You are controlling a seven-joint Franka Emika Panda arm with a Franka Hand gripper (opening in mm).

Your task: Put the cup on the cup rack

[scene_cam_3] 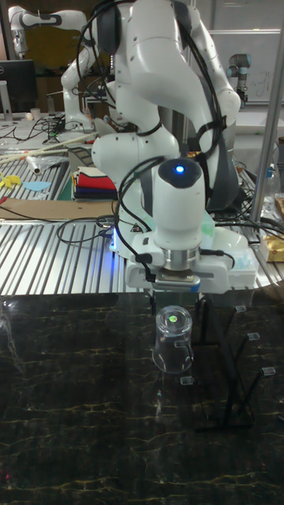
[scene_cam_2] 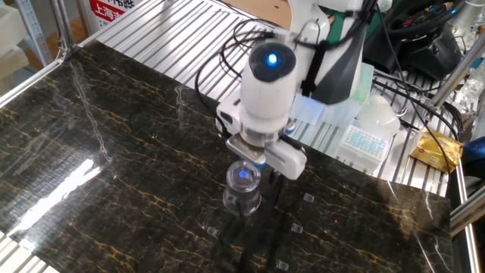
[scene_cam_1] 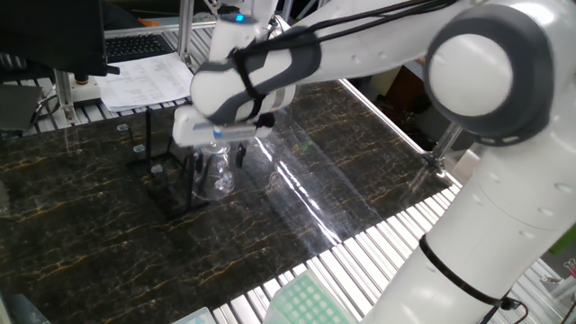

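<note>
The cup (scene_cam_3: 173, 343) is a clear glass mug standing base up against the left side of the cup rack (scene_cam_3: 229, 379), a black wire stand. Whether a peg is inside it I cannot tell. My gripper (scene_cam_3: 175, 298) hangs straight above the cup, open, its dark fingers spread wider than the glass and level with its top. From one side, the cup (scene_cam_1: 214, 175) is below the gripper (scene_cam_1: 219, 155), with the rack (scene_cam_1: 162, 198) to its left. From the other side, the cup (scene_cam_2: 242, 189) is under the gripper (scene_cam_2: 254, 158), and the rack (scene_cam_2: 265, 227) lies to its right and in front of it.
Papers and a keyboard (scene_cam_1: 135, 76) lie beyond the dark marble tabletop. A white tip box (scene_cam_2: 364, 136) and a yellow packet (scene_cam_2: 436, 152) rest on the metal slats. A green tray (scene_cam_1: 306, 301) sits at the near edge.
</note>
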